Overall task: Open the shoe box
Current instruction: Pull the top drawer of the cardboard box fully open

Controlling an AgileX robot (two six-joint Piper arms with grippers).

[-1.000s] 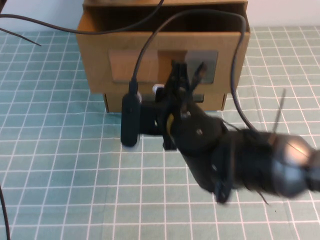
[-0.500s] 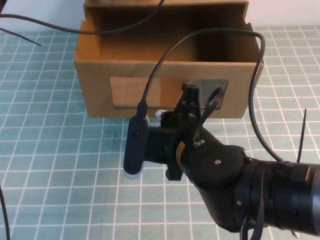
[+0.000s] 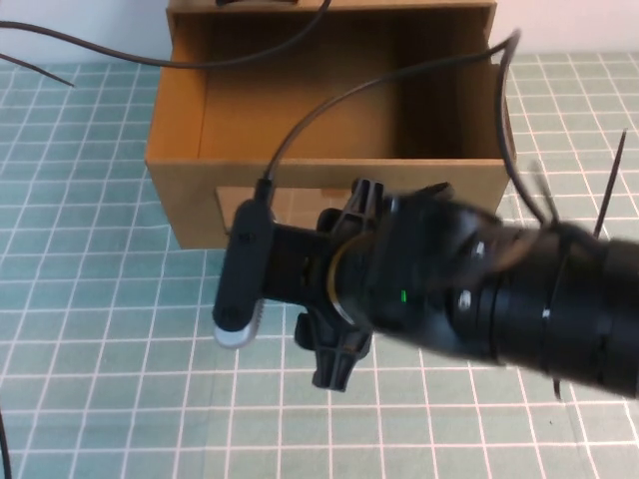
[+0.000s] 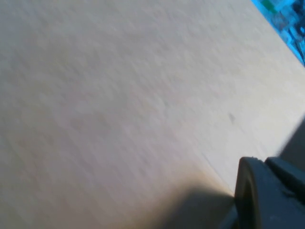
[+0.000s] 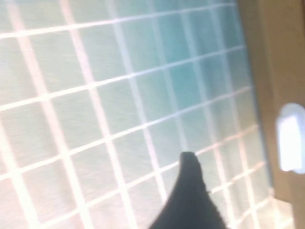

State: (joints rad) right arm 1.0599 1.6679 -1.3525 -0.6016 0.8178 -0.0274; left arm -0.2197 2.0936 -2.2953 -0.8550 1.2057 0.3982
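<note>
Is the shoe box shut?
No, the shoe box shows its interior; right gripper hovers before its front, left gripper faces cardboard.

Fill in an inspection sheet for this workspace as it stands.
Surface: green grid mat, flat.
Job's things: cardboard shoe box open, bare inside showing, nothing seen in it.
Clutter: nothing seen.
Grippers: right hand at the box's near wall, contact unclear; left hand close against plain cardboard, out of the high view.
Cables: black cables hanging in the air across the view of the box.
Surroundings: pale wall behind the box.
</note>
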